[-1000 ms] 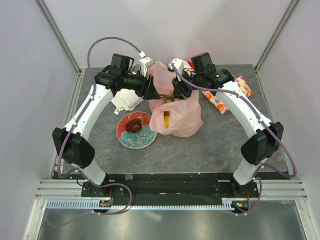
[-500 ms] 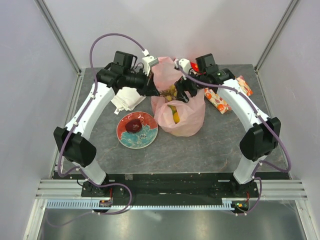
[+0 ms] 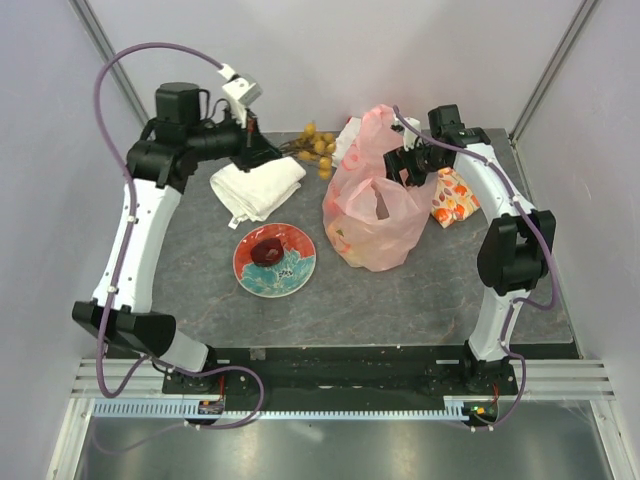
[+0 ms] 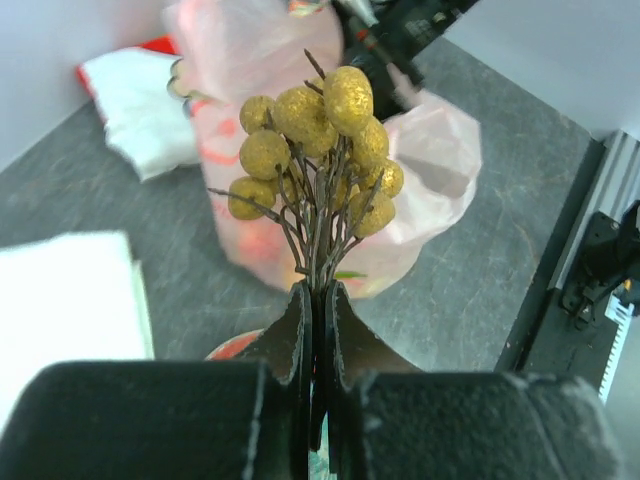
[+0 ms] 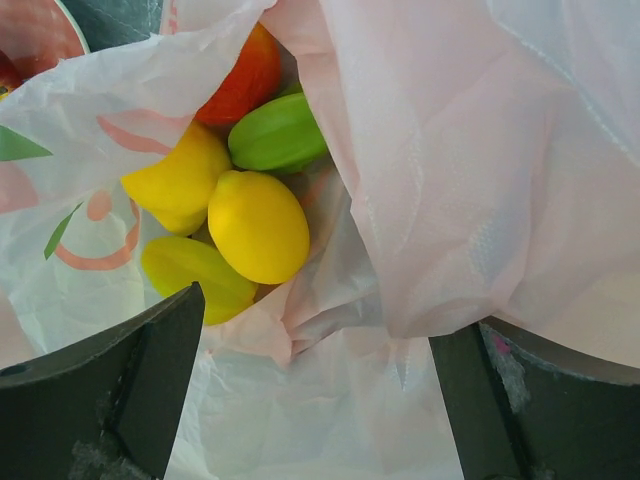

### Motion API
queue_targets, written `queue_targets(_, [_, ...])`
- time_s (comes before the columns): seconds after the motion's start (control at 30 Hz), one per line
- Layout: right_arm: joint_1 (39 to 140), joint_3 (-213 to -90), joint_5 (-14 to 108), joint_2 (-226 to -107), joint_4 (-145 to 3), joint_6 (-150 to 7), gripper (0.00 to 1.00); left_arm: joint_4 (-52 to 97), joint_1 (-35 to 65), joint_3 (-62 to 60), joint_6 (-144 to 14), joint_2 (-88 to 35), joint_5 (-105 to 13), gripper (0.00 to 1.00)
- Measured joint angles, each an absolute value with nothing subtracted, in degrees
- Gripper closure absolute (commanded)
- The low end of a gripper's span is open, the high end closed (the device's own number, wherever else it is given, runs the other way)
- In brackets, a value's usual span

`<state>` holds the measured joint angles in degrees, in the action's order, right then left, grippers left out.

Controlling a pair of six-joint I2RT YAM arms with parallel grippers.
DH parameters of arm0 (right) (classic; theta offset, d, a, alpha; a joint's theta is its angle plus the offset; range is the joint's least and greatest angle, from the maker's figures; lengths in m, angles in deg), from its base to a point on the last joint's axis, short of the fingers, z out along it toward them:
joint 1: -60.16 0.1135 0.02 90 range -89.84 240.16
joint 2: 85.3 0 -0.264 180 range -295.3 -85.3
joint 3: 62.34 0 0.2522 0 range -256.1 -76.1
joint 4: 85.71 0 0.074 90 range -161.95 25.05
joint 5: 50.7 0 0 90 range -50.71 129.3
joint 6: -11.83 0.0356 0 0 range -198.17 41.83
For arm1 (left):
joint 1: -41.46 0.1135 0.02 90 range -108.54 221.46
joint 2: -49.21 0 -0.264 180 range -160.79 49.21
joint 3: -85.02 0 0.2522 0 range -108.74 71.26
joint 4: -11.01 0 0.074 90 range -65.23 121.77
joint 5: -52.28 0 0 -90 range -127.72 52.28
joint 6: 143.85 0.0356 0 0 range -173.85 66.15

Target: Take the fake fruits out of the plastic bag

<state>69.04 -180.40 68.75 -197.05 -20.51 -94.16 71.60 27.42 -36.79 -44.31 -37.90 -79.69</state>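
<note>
Grape bunch (image 4: 320, 140) just lifted out of the plastic bag (image 3: 375, 215)

A plum (image 3: 267, 248) sits on the plate (image 3: 262, 283). More fruits (image 5: 258, 225) wait in the bag, my right gripper (image 3: 408, 165) spread apart at its mouth. Farther back, my left gripper (image 4: 315, 290), clamped on the stems, has swung left.

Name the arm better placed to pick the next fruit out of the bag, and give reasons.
Right. The right fingers are open at the mouth of the plastic bag, with a yellow fruit just ahead of them. The left fingers are shut on the grape bunch, so that arm is busy.
</note>
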Motion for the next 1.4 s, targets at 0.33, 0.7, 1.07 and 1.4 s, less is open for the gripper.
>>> queue_targets(0.33, [68.5,-180.5,69.0,-197.0,-20.7,-93.2,0.02,69.5,38.9,-9.1,-43.9,-27.3,-79.5,0.98])
queue_targets(0.7, [68.5,-179.8,69.1,-197.0,-20.9,-92.9,0.02,56.8,39.2,7.8,-45.9,-24.2,-75.3,0.98])
queue_targets(1.07, [68.5,-177.9,69.0,-196.7,-20.9,-92.9,0.02,68.1,41.0,-9.2,-33.6,-47.7,-89.7,0.98])
queue_targets(1.4, [68.5,-177.8,68.9,-196.7,-20.9,-92.9,0.02,91.2,41.2,-22.8,-13.5,-60.4,-92.1,0.98])
